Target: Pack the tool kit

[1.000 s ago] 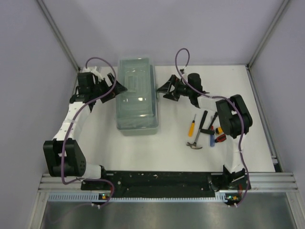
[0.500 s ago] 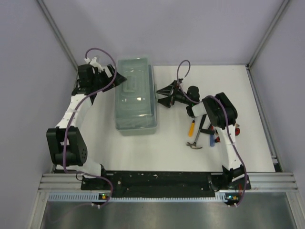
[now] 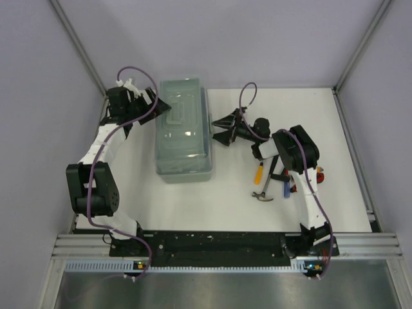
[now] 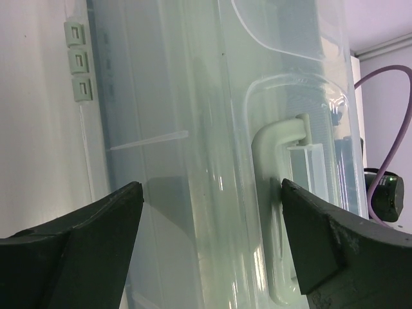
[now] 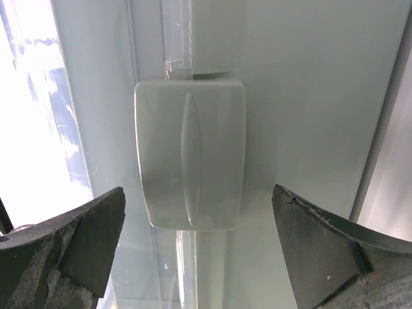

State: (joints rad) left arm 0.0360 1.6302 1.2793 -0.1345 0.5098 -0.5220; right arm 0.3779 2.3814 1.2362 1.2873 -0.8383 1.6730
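Starting at the near edge of the table (image 3: 212,209), you've got the 2 arm bases bolted side by side. A bit further in, on the right half, the loose tools are bunched together under the right arm's elbow. The small hammer (image 3: 262,195) lies closest to the near edge. The yellow screwdriver (image 3: 259,172) is just beyond it, and the blue screwdriver (image 3: 286,188) is off to its right. The black-handled tool (image 3: 275,163) lies in between them. A bit of something red (image 3: 319,175) pokes out on the arm's right side, can't tell which tool that is. None of them are in the box.

The pale green toolbox (image 3: 183,135) sits left of centre. Its long sides run near to far and its far end is close to the table's far edge. The clear lid is down.

The right gripper (image 3: 217,129) is just beside the box's right long side. Its fingers are spread wide and pinching nothing. On its wrist cam the right gripper (image 5: 196,196) has the latch (image 5: 190,170) dead centre between the fingers.

Furthest back, the left gripper (image 3: 153,106) is at the box's far-left corner, fingers spread wide too and holding nothing. Its wrist cam shows the left gripper (image 4: 209,199) framing the lid and the pale green handle (image 4: 273,212). Can't tell if it touches the box.
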